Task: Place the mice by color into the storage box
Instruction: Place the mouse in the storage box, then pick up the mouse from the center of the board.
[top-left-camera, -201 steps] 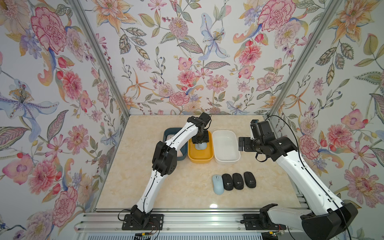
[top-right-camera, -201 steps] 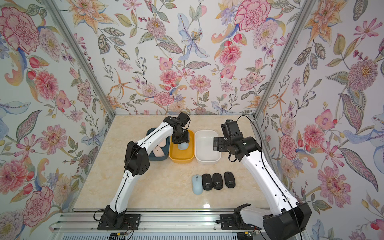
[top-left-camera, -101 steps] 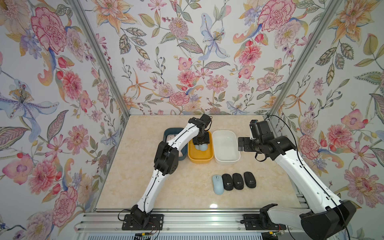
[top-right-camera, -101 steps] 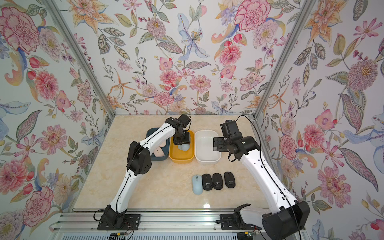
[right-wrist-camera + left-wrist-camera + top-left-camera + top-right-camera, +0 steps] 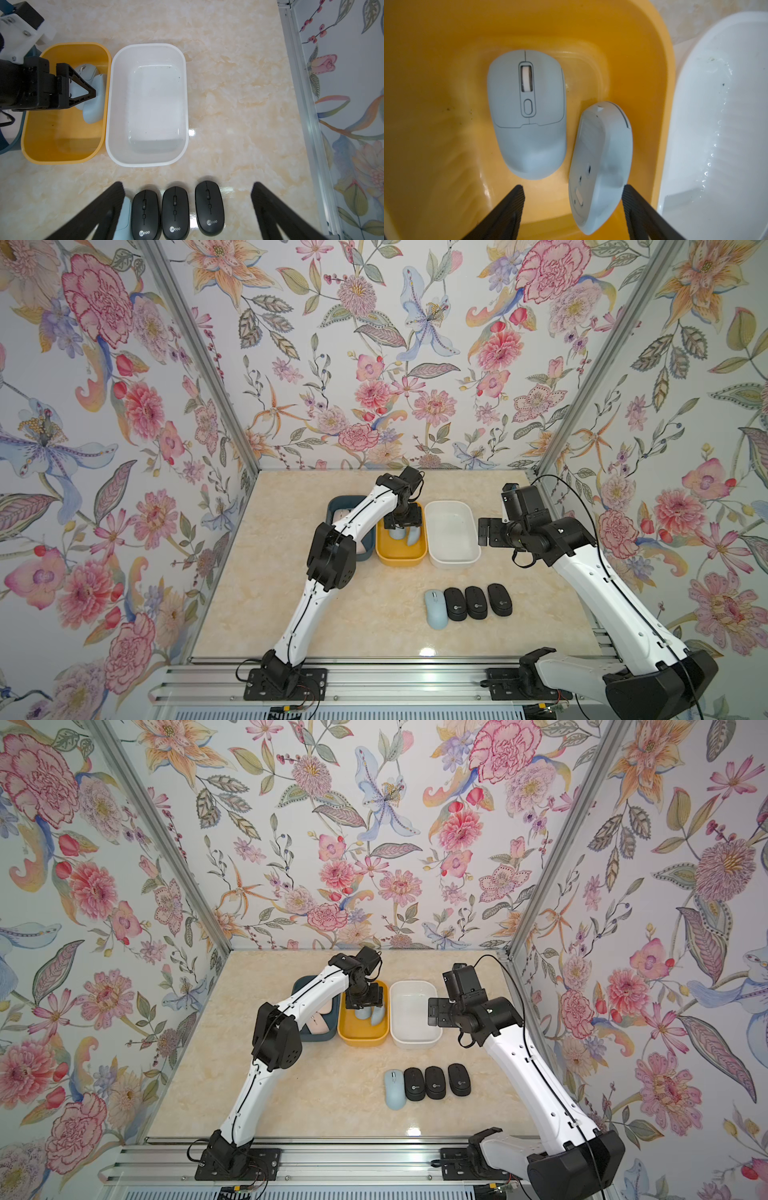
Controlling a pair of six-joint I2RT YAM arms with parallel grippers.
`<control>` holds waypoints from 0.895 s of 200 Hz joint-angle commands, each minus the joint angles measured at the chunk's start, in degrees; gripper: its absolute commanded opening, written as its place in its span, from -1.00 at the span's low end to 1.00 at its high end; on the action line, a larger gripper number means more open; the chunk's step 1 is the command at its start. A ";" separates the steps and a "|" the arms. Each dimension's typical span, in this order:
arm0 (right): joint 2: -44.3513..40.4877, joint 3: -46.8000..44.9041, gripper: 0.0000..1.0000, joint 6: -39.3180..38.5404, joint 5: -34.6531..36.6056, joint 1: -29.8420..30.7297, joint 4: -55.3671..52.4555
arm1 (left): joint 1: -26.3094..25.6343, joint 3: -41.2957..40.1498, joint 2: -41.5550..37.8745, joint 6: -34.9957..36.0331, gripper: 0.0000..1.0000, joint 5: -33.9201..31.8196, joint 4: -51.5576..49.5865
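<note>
My left gripper [image 5: 573,188] hangs open inside the yellow box [image 5: 401,560]. Between its fingers a light blue mouse [image 5: 600,166] lies tipped on its side against the box wall, held by nothing. A second light blue mouse [image 5: 527,116] lies flat beside it. On the table a third blue mouse [image 5: 436,608] heads a row with three black mice [image 5: 476,602]. Pale pink mice [image 5: 320,1025] lie in the dark blue box [image 5: 332,506], partly hidden by my left arm. My right gripper [image 5: 484,532] is open and empty, high beside the white box [image 5: 453,562].
The three boxes stand side by side mid-table: dark blue, yellow, white. The white box [image 5: 149,164] holds nothing. In the right wrist view the black mice [image 5: 175,212] show far below the open fingers. Floral walls close in the back and both sides.
My left gripper, shut on the light blue mouse a second ago, has opened, and the mouse now rests in the yellow box. The right arm has hardly moved.
</note>
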 commanded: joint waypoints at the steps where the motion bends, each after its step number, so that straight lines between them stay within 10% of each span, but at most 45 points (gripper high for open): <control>1: -1.27 -0.22 0.98 0.58 0.57 -0.42 -1.02 | -1.06 0.21 -7.05 1.74 0.56 -2.09 -2.98; 179: -2.17 1.20 0.98 -1.27 0.48 -1.07 -1.47 | -25.89 -38.04 -30.81 -19.01 0.65 -1.17 1.51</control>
